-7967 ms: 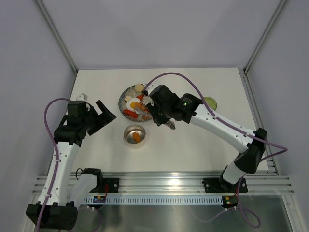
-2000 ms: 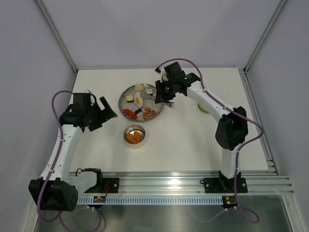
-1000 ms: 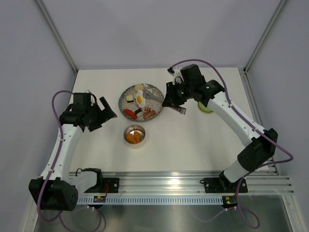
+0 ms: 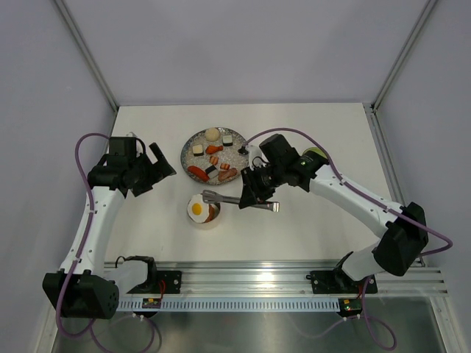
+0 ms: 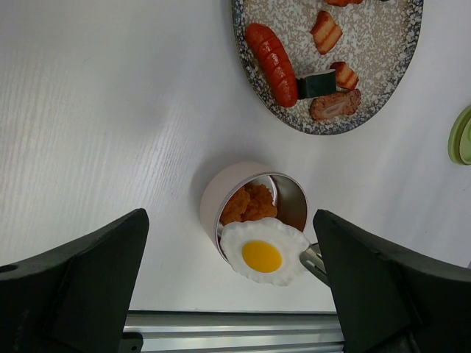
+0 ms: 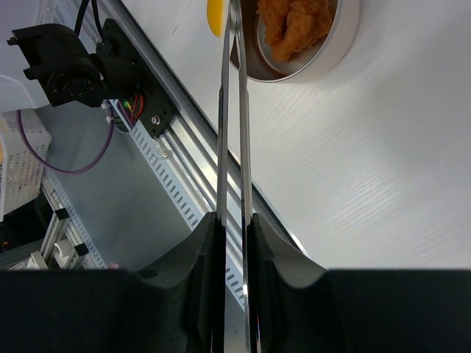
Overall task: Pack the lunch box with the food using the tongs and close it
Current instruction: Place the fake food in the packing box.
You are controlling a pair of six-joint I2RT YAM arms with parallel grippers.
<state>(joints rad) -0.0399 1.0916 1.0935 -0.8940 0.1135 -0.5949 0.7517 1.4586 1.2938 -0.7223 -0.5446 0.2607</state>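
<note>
Fingers (image 6: 200, 273) of the right gripper (image 6: 234, 220), clamped on the tongs (image 6: 234, 110), have just brought the fried egg (image 5: 263, 254) over the lunch box (image 5: 215, 193) rim, ready for release; the left gripper (image 4: 163, 163) gapes.

One steel lunch box (image 5: 213, 198), one fried egg (image 5: 261, 254), one pair of tongs (image 4: 221, 197), one green lid (image 5: 461, 136) at right. The far speckled plate (image 5: 390, 59) carries two sausages (image 5: 272, 65), one cream ball (image 4: 213, 134), seemingly three black-and-white rolls (image 4: 199, 149).

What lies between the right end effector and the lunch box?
The tongs, held by the right end effector, hold the fried egg over the lunch box; top view.
</note>
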